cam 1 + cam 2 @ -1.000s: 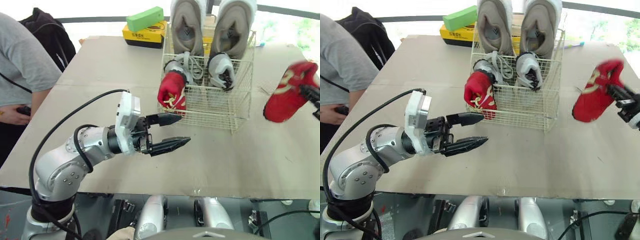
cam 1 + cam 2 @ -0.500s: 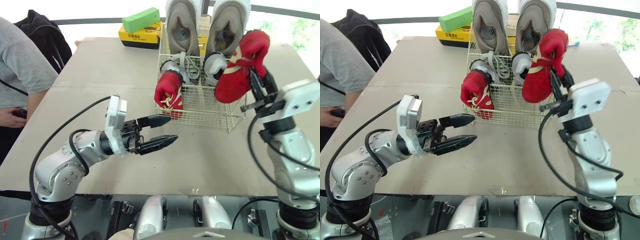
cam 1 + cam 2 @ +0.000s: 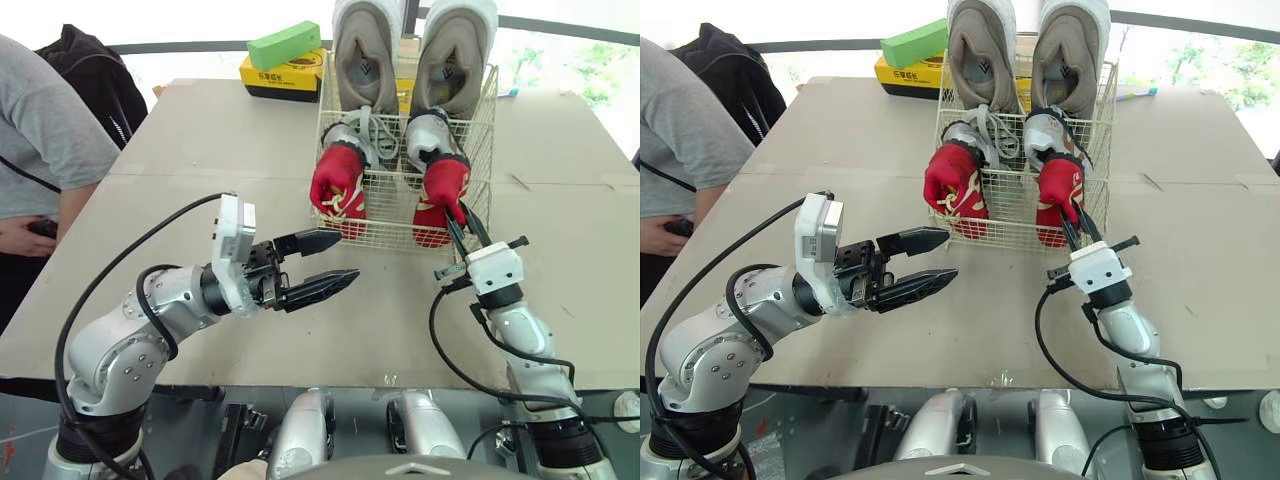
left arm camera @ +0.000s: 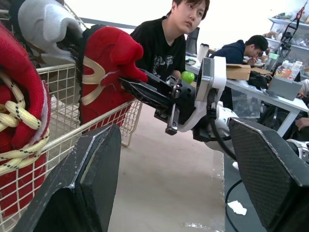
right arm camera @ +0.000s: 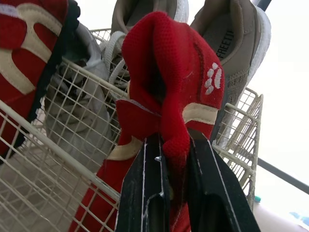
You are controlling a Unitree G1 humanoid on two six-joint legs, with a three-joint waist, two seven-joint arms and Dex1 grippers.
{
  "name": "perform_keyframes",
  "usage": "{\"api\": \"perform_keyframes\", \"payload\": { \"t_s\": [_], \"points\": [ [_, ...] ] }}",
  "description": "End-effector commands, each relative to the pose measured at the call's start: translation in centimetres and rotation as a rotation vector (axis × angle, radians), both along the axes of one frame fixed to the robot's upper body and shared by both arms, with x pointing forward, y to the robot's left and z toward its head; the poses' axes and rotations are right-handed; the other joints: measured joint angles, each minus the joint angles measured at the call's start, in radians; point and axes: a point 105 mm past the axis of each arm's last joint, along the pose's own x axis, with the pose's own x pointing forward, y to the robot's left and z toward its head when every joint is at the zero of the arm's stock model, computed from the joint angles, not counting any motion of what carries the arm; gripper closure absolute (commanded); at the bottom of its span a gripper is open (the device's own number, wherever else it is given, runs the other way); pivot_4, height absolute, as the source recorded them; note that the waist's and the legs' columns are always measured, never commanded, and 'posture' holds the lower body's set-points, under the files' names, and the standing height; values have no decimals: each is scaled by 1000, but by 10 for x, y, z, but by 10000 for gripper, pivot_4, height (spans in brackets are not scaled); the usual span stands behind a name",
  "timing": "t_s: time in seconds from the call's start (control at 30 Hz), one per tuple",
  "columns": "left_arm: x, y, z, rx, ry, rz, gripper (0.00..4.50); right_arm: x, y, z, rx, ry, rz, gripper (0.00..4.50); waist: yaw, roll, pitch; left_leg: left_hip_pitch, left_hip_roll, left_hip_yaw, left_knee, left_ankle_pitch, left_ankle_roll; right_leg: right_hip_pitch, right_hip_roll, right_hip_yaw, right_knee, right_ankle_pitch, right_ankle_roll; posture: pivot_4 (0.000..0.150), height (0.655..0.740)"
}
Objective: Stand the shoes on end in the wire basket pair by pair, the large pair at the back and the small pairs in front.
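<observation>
Ok, status. Right gripper (image 3: 455, 222) is clenched on the right red shoe (image 3: 440, 185), fingers (image 5: 145, 193) pinching a fold of red fabric at its upper edge. That shoe stands upright in the front right corner of the basket (image 3: 390, 210), its lower part behind the front mesh and its top above the rim. The arm reaches up to it from the near side of the table (image 3: 200, 130).

Left red shoe (image 3: 337, 180) stands on end in the front left corner, laces facing forward, well apart from its mate with bare mesh between them. Just behind the red ones sit two small grey shoes (image 3: 352, 135), one per side, also on end. The two big tan shoes (image 3: 365, 50) stand side by side in the back row and rise well above the rim.

Left gripper (image 3: 348, 256) is released, jaws spread wide with nothing between them. It hangs over the table in front of the basket's left corner, pointing toward the right arm, near the left red shoe but not touching it.

Behind the basket on its left, a green box (image 3: 286, 44) lies on a yellow box (image 3: 280, 75). A person in a grey shirt (image 3: 40, 150) stands at the left edge of the table, with a black backpack (image 3: 85, 60) behind them.
</observation>
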Motion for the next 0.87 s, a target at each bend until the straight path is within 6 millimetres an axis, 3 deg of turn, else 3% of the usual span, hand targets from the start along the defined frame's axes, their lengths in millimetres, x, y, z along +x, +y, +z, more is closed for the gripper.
{"api": "perform_keyframes", "payload": {
  "t_s": [0.03,0.17,0.27,0.3,0.5,0.6,0.73,0.87],
  "points": [
    [2,7,-6,12,-9,41,7035,-11,0,-10,133,198,131,44398,2,-1,-1,0,0,-1,-1,0,0,0,-1,-1,0,0,1,1500,7400],
    [4,9,-17,29,2,69,7035,-17,-12,-4,208,312,215,29906,4,-2,-1,0,0,-2,-2,0,0,1,-2,-2,-1,0,0,1500,7400],
    [3,13,-22,35,19,100,7035,-25,-20,1,152,354,262,13670,2,-2,-1,0,0,-1,-2,0,0,1,-4,-2,-1,-2,-3,1500,7400],
    [3,15,-24,41,26,118,7035,-29,-25,4,138,370,281,10066,2,-2,-1,0,1,-1,-1,0,0,1,-4,-1,-1,-2,-3,1500,7400],
    [-5,42,-44,96,95,214,7035,-57,-67,21,-9,466,317,10066,4,-1,0,1,1,-1,-2,0,0,1,-4,-2,-1,-2,-3,1500,7400],
    [-15,59,-59,154,137,239,7035,-76,-103,9,-154,585,279,10066,5,-2,0,1,1,-1,-3,0,0,1,-4,-2,-2,-3,-4,1500,7400],
    [-23,70,-73,221,185,234,7035,-93,-143,-11,-207,716,221,10066,7,-2,-1,1,1,-1,-4,-1,0,2,-4,-2,-6,-4,-4,1500,7400],
    [-19,65,-78,225,196,219,7035,-94,-158,-28,-214,754,195,10066,5,-2,0,2,1,-1,-3,-1,0,3,-7,-1,-7,-5,-2,1500,7400]
  ]
}}
